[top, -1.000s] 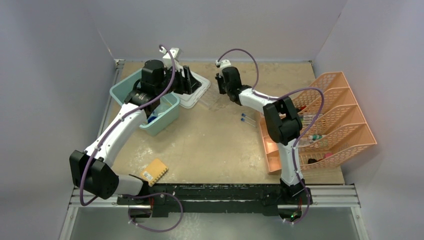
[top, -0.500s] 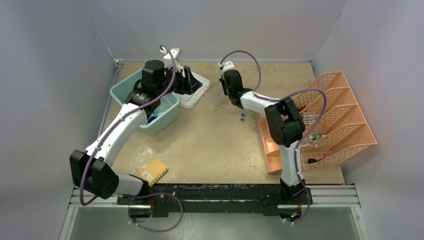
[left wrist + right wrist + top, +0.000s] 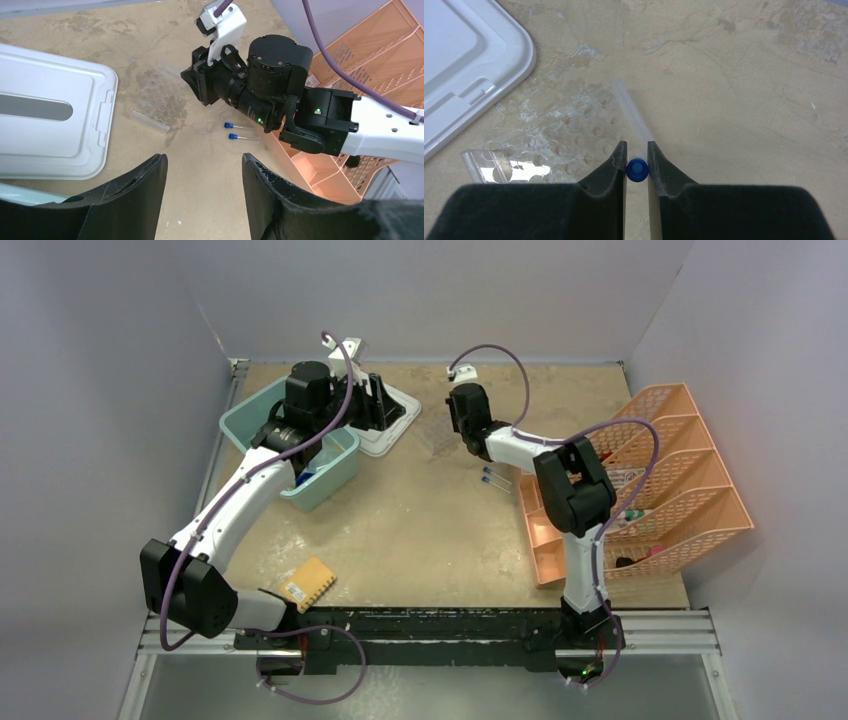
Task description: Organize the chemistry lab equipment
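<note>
my right gripper (image 3: 637, 160) has slid a little rightward this past second, jaws pinching a blue-capped test tube (image 3: 634, 120) by its cap, its tip at the clear tube rack (image 3: 559, 135) edge (not yet seated). my left gripper (image 3: 203, 160) hangs spread and empty by the white lid (image 3: 50, 130).

- Left gripper (image 3: 203, 160) hangs left of the clear tube rack (image 3: 554, 145), jaws apart, empty.
- Right gripper (image 3: 636, 146), over the rack's right edge, pinches a blue-capped test tube (image 3: 636, 170).

Bright, even diffuse light; soft shadows; glint on clear tube rack (image 3: 549, 142); frames sharp.
</note>
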